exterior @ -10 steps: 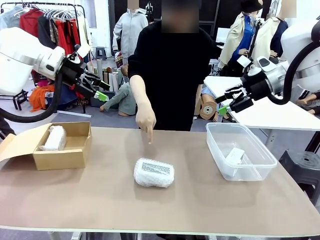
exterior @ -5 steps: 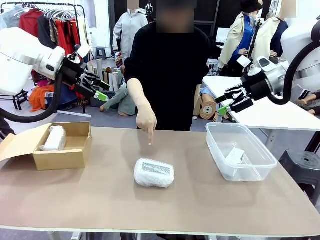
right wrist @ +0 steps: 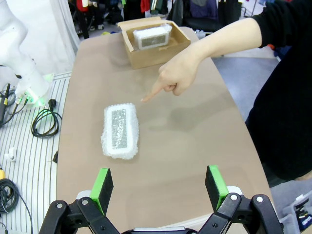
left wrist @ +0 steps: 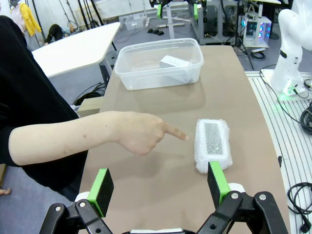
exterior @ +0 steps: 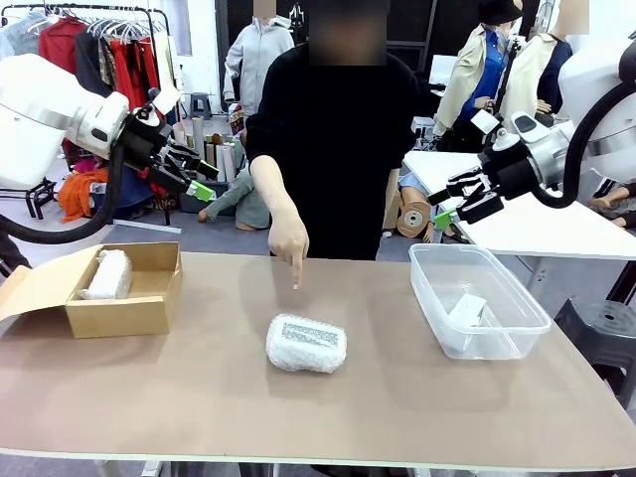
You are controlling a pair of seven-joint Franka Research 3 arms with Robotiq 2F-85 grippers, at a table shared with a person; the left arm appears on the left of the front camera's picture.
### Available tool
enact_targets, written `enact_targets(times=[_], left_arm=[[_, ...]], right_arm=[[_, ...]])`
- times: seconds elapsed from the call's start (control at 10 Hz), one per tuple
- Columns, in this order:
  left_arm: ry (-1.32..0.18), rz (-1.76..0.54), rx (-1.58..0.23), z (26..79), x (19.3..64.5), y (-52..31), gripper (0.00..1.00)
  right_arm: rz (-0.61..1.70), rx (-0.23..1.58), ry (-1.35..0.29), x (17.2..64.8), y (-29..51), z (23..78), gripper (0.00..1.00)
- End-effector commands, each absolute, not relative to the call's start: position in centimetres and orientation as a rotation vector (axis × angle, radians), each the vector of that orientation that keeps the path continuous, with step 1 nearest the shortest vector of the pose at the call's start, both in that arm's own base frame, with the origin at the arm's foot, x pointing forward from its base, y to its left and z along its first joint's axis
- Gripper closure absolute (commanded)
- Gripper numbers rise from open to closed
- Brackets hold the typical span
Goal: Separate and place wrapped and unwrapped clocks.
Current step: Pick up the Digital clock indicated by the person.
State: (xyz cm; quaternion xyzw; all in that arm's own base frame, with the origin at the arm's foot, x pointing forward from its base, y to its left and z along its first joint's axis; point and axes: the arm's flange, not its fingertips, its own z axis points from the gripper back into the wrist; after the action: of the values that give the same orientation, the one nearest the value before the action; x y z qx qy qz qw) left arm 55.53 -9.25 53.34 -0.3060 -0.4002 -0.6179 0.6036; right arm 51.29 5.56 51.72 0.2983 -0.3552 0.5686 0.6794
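Both jaws gape empty; the bare clock (exterior: 467, 308) blurs behind the tub's (exterior: 437, 308) cloudy wall.

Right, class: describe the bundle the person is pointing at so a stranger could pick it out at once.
On the brown table, look at the middle, just below the person's hand. There lies a bubble-wrapped bundle on the bare tabletop. Unlike the wrapped one in the cardboard box and the bare white block in the clear tub, it shows a grey face.

I see an open cardboard box (exterior: 139, 298) at the left end of the brown table (exterior: 199, 397) and a clear plastic tub (exterior: 497, 328) at the right.
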Motion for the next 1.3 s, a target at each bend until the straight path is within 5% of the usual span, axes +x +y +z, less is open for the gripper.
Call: enact_targets(times=[0.0, 1.2], left_arm=[[-0.935, -1.426, -0.711, 53.62, 55.34, -9.23, 0.0], [-0.935, -1.426, -0.711, 53.62, 55.34, -9.23, 0.0]], right_arm=[[1.264, 0.66, -0.808, 51.36, 5.88, 51.78, 0.0], [1.264, 0.66, -0.808, 51.36, 5.88, 51.78, 0.0]])
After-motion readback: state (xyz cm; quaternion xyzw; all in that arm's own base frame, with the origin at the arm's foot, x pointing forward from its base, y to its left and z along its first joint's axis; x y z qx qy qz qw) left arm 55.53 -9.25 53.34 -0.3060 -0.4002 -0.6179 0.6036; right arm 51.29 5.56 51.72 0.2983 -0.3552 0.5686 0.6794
